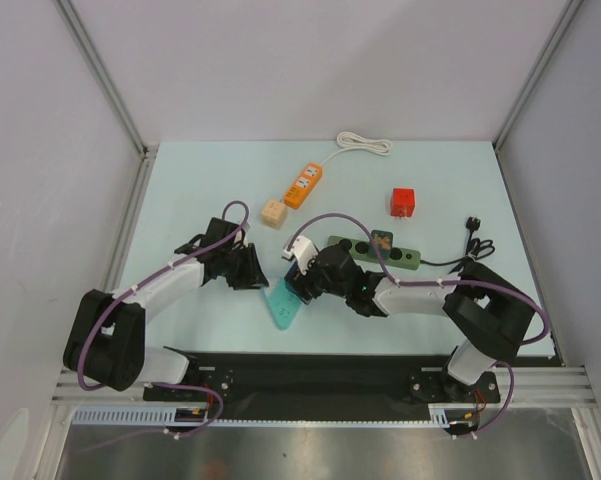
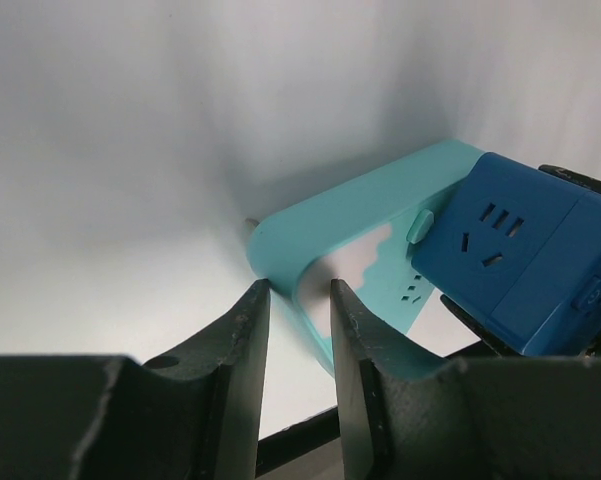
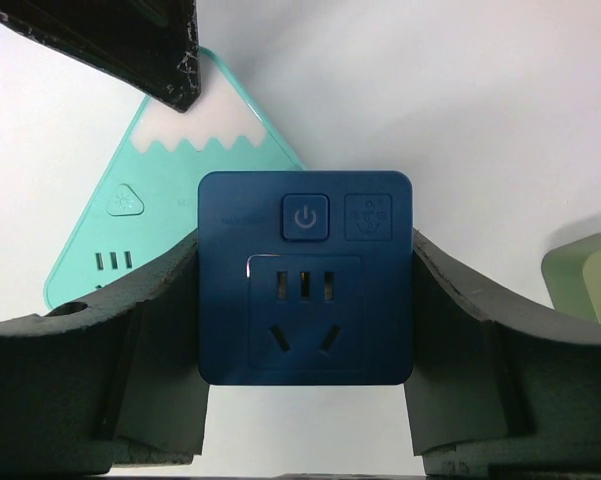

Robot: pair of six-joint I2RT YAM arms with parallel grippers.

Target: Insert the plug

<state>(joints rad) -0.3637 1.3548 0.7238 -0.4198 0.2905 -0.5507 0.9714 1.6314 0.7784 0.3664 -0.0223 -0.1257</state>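
The plug (image 3: 305, 290) is a dark blue square adapter with a power button and socket holes on its face. My right gripper (image 3: 305, 300) is shut on its two sides; its prongs are hidden. Just beyond it lies a teal triangular power strip (image 3: 130, 210) with a white cap and socket slots (image 3: 112, 261). In the left wrist view the plug (image 2: 520, 260) hovers over the strip (image 2: 350, 230). My left gripper (image 2: 298, 300) is shut on the strip's corner, with a finger on each side of its edge. From above, the plug (image 1: 301, 288) sits at the strip's (image 1: 283, 308) upper end, with the left gripper (image 1: 255, 268) beside it.
A green power strip (image 1: 375, 252) with a black cord (image 1: 475, 240) lies right behind the right arm. Farther back are an orange power strip (image 1: 303, 186) with a white cord (image 1: 365, 143), a beige cube (image 1: 272, 213) and a red cube (image 1: 403, 201).
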